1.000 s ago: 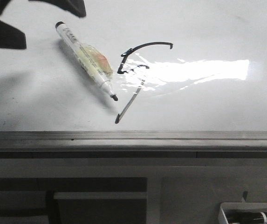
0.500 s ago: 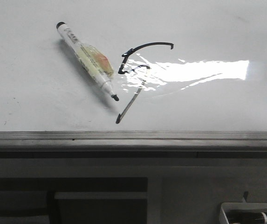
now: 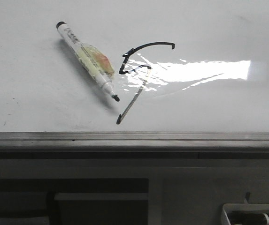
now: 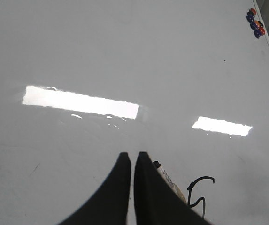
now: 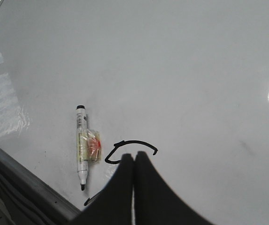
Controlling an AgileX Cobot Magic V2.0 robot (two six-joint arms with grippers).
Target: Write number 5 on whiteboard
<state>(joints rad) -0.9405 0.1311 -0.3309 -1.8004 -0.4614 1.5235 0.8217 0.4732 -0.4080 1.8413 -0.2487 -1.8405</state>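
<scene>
Gone from the front view vs a sec ago: the dark arm shapes at the top-left corner. Nothing else has shifted; marker (image 3: 87, 61) & scrawl lie as before.

Status: the 5 (image 3: 139, 75) is on the whiteboard (image 3: 40, 93), near its grey front edge, in black: curved top stroke, small hooked middle, long diagonal tail running down to the edge strip. Rough, but it reads as a 5 in the left wrist view (image 4: 199, 190). The marker lies flat on the board just left of the digit, tip w/o cap pointing at the tail's low end, close but apart from it. Glare patch sits over the digit's right side.

Left gripper (image 4: 130, 159) hangs above the board, jaws narrow, nearly touching, nothing between them. Right gripper (image 5: 134, 161) likewise: jaws pressed together, empty, over the digit as its own view shows it.

Judgement: writing looks done & the marker is set down. Little seems left, maybe capping or stowing the marker, or parking the arms.
</scene>
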